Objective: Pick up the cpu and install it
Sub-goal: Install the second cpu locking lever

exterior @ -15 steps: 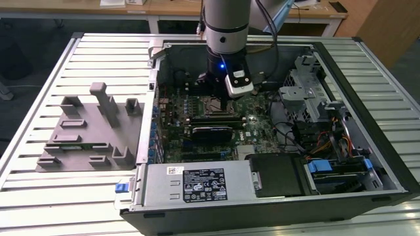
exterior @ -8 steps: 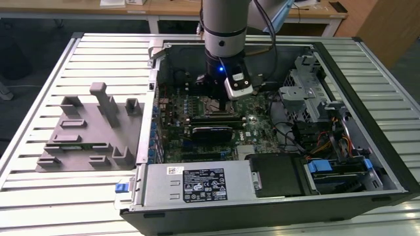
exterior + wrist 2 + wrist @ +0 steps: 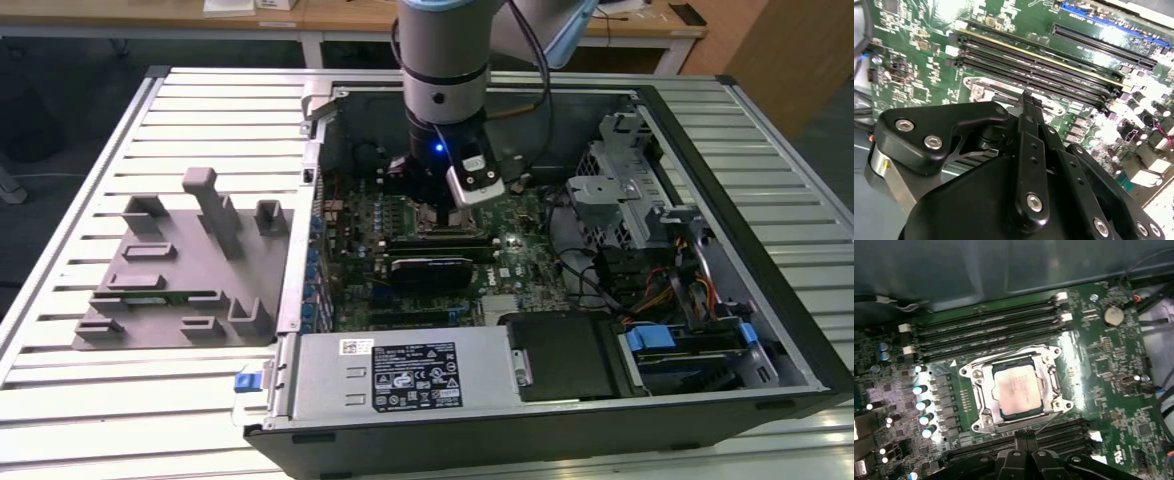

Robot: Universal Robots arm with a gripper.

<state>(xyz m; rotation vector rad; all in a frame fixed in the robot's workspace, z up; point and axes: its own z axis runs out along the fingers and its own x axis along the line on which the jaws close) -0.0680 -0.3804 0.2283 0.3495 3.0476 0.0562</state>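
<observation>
The cpu [image 3: 1015, 390], a silvery square chip, lies flat inside the metal-framed socket [image 3: 979, 390] on the green motherboard [image 3: 1104, 360]. In the first wrist view my gripper [image 3: 1026, 436] hangs just off the socket's edge, above the memory slots beside it, with its black fingers together and nothing between them. In the second wrist view the gripper [image 3: 1026, 100] tapers to a narrow tip over the socket frame. In the exterior view the gripper [image 3: 447, 205] reaches down into the open computer case [image 3: 747, 250], over the middle of the board.
A grey plastic fixture tray [image 3: 174, 270] lies on the slatted table at the exterior view's left. Inside the case are a power supply [image 3: 400, 375], a drive cage [image 3: 627, 190] with cables, and memory slots [image 3: 984, 327] on either side of the socket, one of them holding a memory stick.
</observation>
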